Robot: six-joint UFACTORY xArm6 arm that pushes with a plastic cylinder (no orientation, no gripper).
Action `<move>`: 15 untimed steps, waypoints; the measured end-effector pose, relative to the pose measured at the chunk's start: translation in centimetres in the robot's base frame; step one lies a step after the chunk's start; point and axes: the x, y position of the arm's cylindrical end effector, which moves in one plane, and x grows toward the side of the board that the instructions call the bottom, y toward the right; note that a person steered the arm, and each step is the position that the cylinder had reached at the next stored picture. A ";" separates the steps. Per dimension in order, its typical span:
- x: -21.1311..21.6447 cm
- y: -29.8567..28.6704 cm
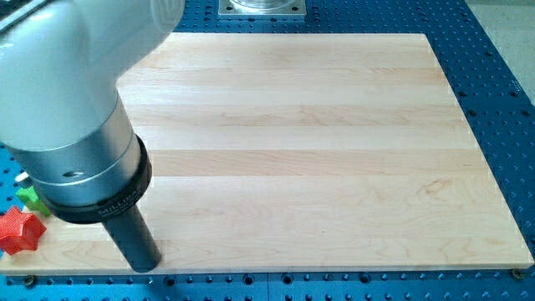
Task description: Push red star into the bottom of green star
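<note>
My tip [145, 266] sits close to the view's bottom edge, down on the wooden bench [318, 167] near its bottom-left corner. It is the end of a plain dark rod, so this tool has nothing to clench or release; it holds nothing and touches no block.

To the view's left of the tip, well apart from it, lies the red star [20, 232], right at the bench's left edge and partly cut off by the frame. Just above it, toward the view's top, a bit of the green star [32, 199] shows, mostly hidden behind the arm's big grey body [63, 92]. The two stars look very near each other, possibly touching, but the arm hides the join, so I cannot tell.

My judgement: the red star already lies under the green star's bottom side, so the task looks nearly or fully done. If a gap remains, what is left is a short push of the red star toward the view's top, which would need the tip brought round below it first, with little room at the bench's edge.

Count, near to far: one tip, one red star, one green star, one bench; beyond, the blue perforated table [493, 67] and one metal plate [262, 7] at the view's top. A bit of a grey-white block also shows just above the green star, and a bit of blue at the left edge by the red star
</note>
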 end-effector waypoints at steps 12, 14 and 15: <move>0.0 -8.2; -0.3 -16.8; -3.1 -14.9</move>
